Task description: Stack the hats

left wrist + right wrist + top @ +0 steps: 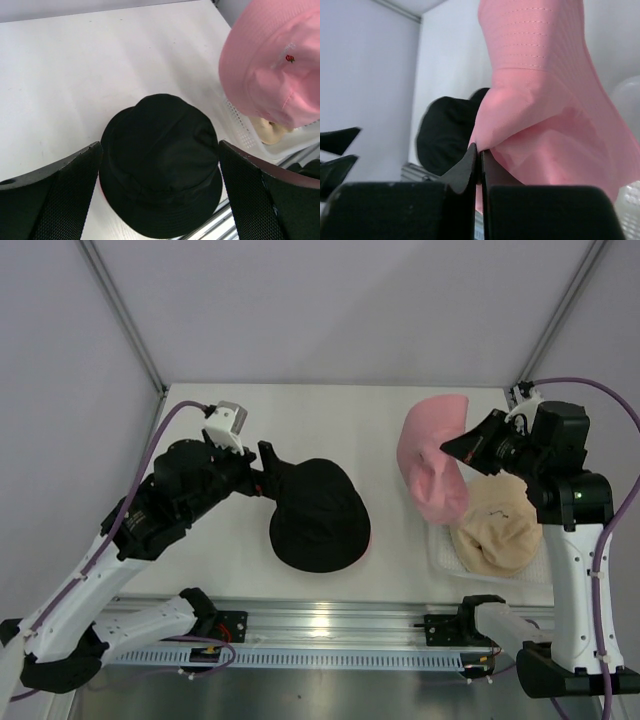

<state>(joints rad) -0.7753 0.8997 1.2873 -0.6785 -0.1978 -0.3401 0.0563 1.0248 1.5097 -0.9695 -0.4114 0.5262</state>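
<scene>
Pink soft fabric bucket hat (pixel 432 465) hangs pinched in the closed right pincer (pixel 480 150); carry it to its left, centre it over the black fabric bucket hat (pixel 318 515) lying just ahead of the open left pincer (pixel 272 475), then release.

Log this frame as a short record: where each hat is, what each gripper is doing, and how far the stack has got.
black hat: crown up, mid-table, nothing on it
pink hat: held up in the air beside the basket
beige hat: lying in the white basket
left gripper: open, by the black hat, holding nothing
right gripper: shut on the pink hat's fabric
stack: begun; the black hat sits on another pink hat
</scene>
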